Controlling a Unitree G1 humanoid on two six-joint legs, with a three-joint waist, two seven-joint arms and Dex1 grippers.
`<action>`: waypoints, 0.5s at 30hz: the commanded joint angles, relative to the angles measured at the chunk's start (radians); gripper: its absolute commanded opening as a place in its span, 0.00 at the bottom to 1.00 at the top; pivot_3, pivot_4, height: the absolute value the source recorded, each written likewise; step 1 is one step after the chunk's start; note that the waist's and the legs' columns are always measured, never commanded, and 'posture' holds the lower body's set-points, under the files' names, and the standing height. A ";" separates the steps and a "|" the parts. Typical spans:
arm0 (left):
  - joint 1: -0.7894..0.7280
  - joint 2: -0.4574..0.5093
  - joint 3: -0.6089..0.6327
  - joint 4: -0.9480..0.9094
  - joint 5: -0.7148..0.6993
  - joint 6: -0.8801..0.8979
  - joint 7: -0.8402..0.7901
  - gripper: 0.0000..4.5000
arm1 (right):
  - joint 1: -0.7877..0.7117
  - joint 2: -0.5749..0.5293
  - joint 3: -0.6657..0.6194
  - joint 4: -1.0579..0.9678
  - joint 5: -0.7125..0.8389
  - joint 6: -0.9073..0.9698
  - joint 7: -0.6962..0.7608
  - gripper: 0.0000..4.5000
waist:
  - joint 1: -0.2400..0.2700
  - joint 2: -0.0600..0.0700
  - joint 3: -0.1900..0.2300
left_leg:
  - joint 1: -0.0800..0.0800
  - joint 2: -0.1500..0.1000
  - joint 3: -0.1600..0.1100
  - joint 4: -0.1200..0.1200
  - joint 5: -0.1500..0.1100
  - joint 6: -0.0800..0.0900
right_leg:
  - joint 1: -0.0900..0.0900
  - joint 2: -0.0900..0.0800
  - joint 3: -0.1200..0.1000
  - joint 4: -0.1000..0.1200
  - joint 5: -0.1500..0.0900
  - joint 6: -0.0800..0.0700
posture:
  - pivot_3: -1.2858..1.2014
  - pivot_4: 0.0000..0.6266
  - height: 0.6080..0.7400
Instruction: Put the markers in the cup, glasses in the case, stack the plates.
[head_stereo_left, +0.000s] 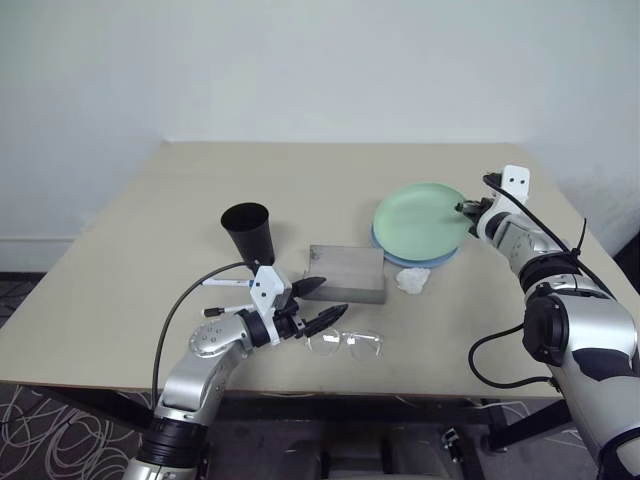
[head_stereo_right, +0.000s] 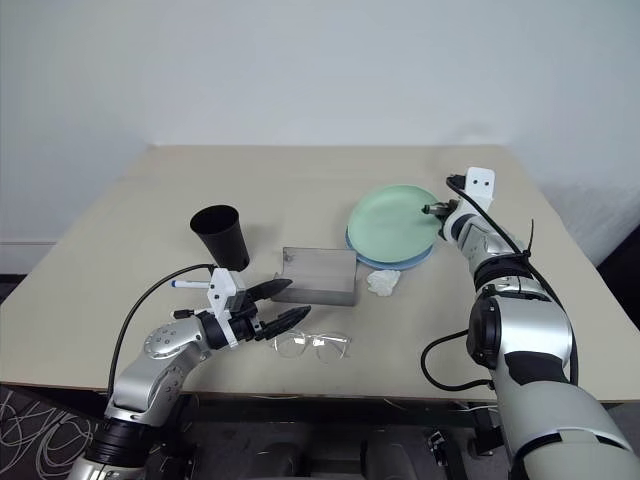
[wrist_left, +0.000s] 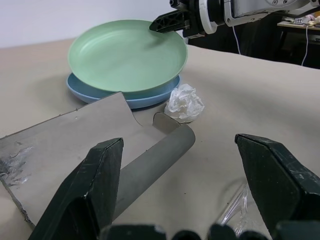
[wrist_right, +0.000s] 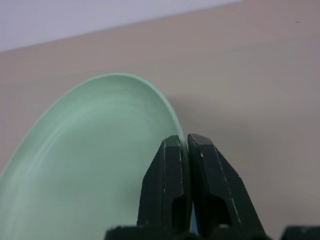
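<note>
The mint green plate (head_stereo_left: 420, 218) lies over the light blue plate (head_stereo_left: 415, 261), tilted up on the side where my right gripper (head_stereo_left: 466, 209) is shut on its rim (wrist_right: 172, 125). My left gripper (head_stereo_left: 333, 297) stands open and level near the front table edge, with nothing between its fingers. It points at the grey case (head_stereo_left: 347, 272), which has one curled flap end (wrist_left: 165, 150). The clear glasses (head_stereo_left: 345, 344) lie just in front of the case, beside the left gripper. The black cup (head_stereo_left: 249, 232) stands upright left of the case. One blue-capped and one black-capped marker lie by my left forearm.
A crumpled white tissue (head_stereo_left: 412, 280) sits between the case and the plates. A black cable (head_stereo_left: 185, 300) loops over my left arm near the markers. Bare beige tabletop (head_stereo_left: 300, 180) stretches behind the cup and plates up to the wall.
</note>
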 joint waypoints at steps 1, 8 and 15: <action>-0.021 0.001 0.005 -0.025 0.005 -0.019 -0.001 0.84 | -0.036 0.008 -0.014 -0.020 -0.007 -0.023 -0.016 0.04 | -0.001 0.000 0.000 | 0.000 0.000 0.000 0.000 0.000 0.000 | 0.000 0.000 0.000 0.000 0.000 0.000 | 0.52 0.00 0.97; -0.021 -0.002 0.004 -0.024 0.011 -0.020 -0.003 0.84 | -0.031 0.012 -0.007 -0.022 -0.020 -0.016 0.012 0.08 | -0.001 0.000 0.000 | 0.000 0.000 0.001 0.000 0.000 0.000 | 0.000 0.000 0.001 0.000 0.000 0.000 | 0.52 0.00 0.97; -0.022 -0.004 0.004 -0.021 0.015 -0.021 -0.004 0.84 | -0.024 0.012 0.020 -0.032 -0.055 -0.033 0.041 0.47 | -0.001 0.000 0.000 | 0.001 0.000 0.001 0.000 0.000 0.000 | 0.000 0.000 0.001 0.000 0.000 0.000 | 0.52 0.00 0.97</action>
